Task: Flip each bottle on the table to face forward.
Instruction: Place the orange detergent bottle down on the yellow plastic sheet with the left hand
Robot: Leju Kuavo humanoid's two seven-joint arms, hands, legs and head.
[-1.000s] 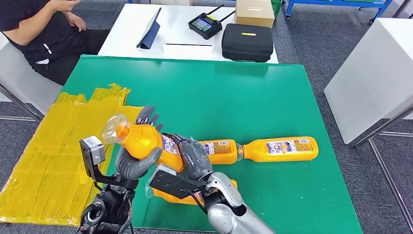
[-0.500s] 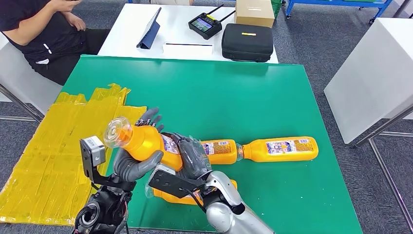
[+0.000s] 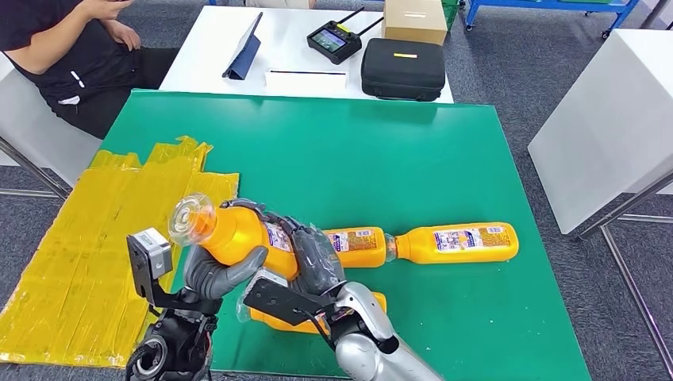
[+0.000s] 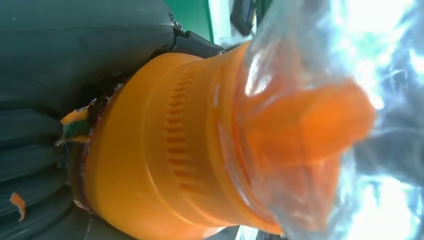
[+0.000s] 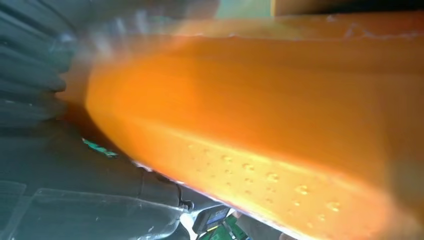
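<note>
So, four orange bottles total. One raised bottle off the green desk near its front-left corner, gripped by both the left robot hand and right robot hand. Three lying near the front edge: middle bottle, right bottle, front bottle.

Green table in the foreground; crumpled yellow plastic sheet lying flat on its left part. White table behind, butted against the green one. On it: dark tablet propped upright, flat white strip just beside it, black handheld controller with two antennas, black zip case, cardboard box. Seated person in black, far left. White cabinet at right.
</note>
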